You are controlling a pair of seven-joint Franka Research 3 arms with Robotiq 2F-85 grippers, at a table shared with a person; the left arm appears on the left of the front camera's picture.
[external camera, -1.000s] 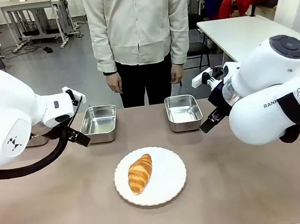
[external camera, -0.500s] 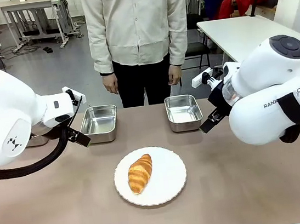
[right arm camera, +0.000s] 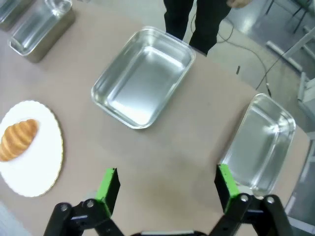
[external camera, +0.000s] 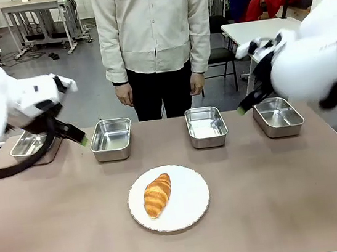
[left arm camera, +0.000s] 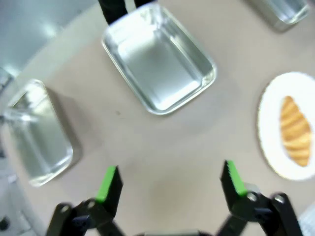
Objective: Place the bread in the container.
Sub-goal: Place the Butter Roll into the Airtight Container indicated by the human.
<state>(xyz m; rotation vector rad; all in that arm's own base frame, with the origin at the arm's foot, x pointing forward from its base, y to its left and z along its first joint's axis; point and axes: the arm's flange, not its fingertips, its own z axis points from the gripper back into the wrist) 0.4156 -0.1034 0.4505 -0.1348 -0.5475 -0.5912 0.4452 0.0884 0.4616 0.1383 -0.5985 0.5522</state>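
Pre-grasp step: croissant [external camera: 158, 195] lies on the white plate [external camera: 191, 204], four steel pans [external camera: 208, 142] in a row beyond the plate. Left tool [left arm camera: 171, 177] and right tool [right arm camera: 166, 183] both wide, empty, well away from the plate. Next, you bring both tools further up and outward, away from the croissant.

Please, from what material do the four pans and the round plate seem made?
The pans: probably stainless steel, polished; they are silver-grey, reflect the light and have thin rolled rims. The plate: white, matte, with a finely scalloped edge; perhaps paper or ceramic, I cannot tell which.
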